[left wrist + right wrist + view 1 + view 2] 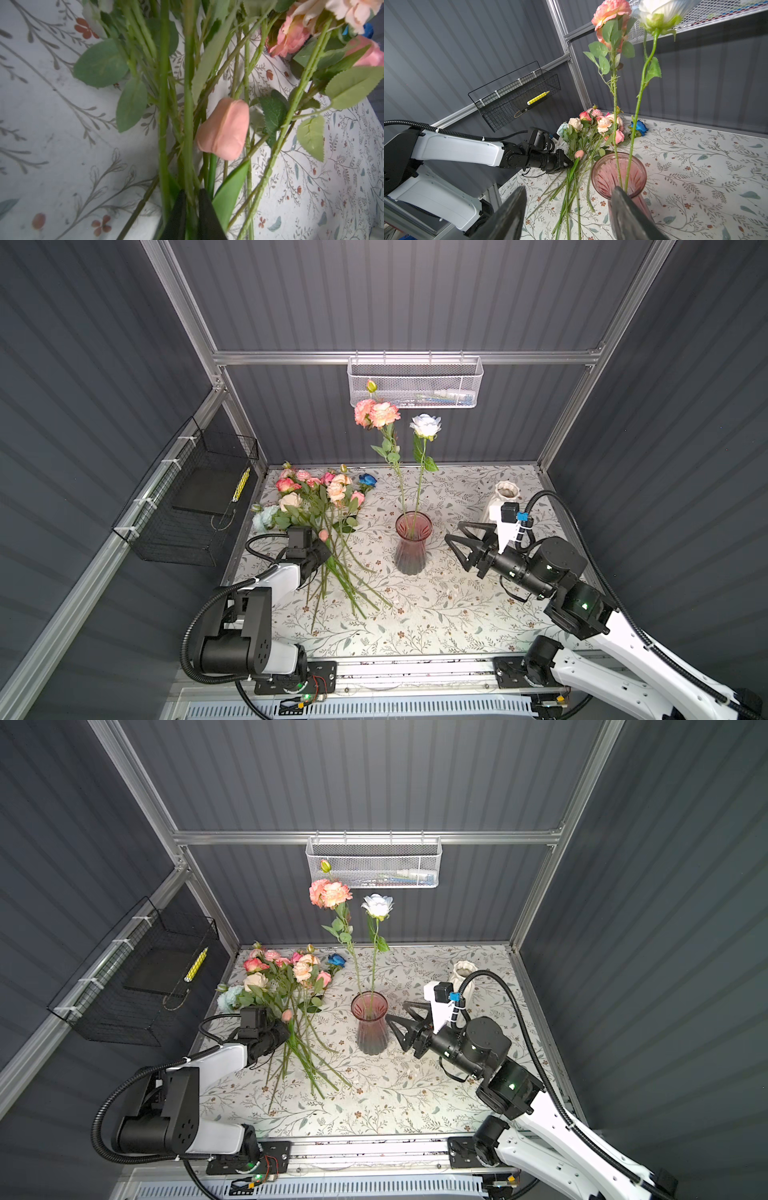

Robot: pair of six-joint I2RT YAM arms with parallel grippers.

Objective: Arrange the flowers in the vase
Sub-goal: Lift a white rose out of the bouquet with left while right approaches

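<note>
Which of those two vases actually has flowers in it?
The pink glass vase in the middle: a peach flower and a white rose stand upright in it. The white vase at the back right shows no stems.

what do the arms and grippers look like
The left arm and right arm match: white shells between black round joints, each trailed by a black ribbed hose. The left gripper and right gripper are black with tapering triangular jaws. The right wrist camera sits on a white bracket with a blue plug.
</note>
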